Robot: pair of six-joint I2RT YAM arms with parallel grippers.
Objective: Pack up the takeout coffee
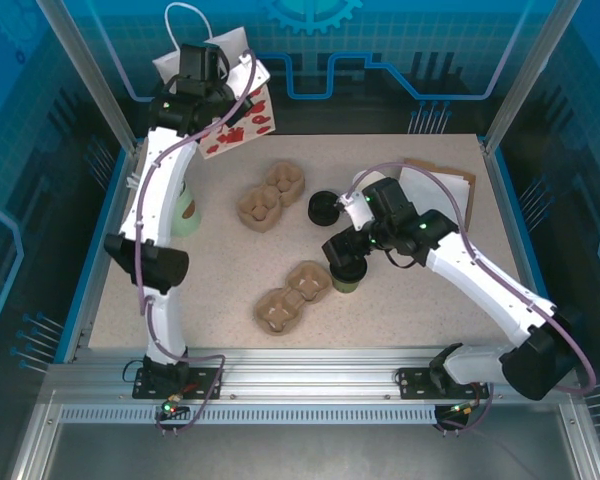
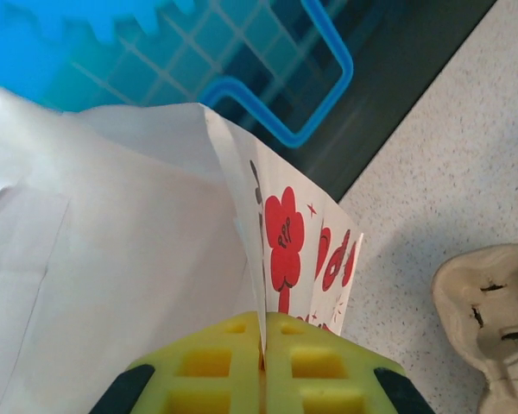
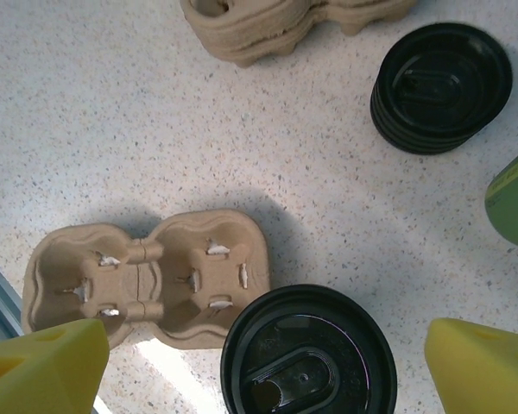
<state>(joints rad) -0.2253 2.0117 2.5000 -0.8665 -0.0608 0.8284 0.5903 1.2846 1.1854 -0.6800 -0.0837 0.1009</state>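
Note:
The takeout coffee [image 3: 309, 354], a green cup under a black lid, stands on the table right beside a single cardboard cup carrier [image 3: 147, 276]. My right gripper [image 3: 263, 362] hovers open above it, one yellow finger [image 3: 43, 366] on each side, neither touching the cup. From above, the cup [image 1: 346, 280] shows just below the right gripper [image 1: 342, 252]. At the back left, my left gripper [image 2: 263, 332] is shut on the top edge of a white paper bag [image 2: 112, 259] with red print. The bag [image 1: 242, 118] hangs at the table's far left corner under the left gripper [image 1: 202, 65].
A stack of black lids [image 1: 323, 208] and a stack of cardboard carriers [image 1: 270, 195] sit mid-table. The single carrier [image 1: 293, 297] lies nearer the front. A pale green cup [image 1: 185, 213] stands beside the left arm. Paper sheets [image 1: 435, 185] lie back right. A green cup's side [image 3: 514, 198] shows at the right edge.

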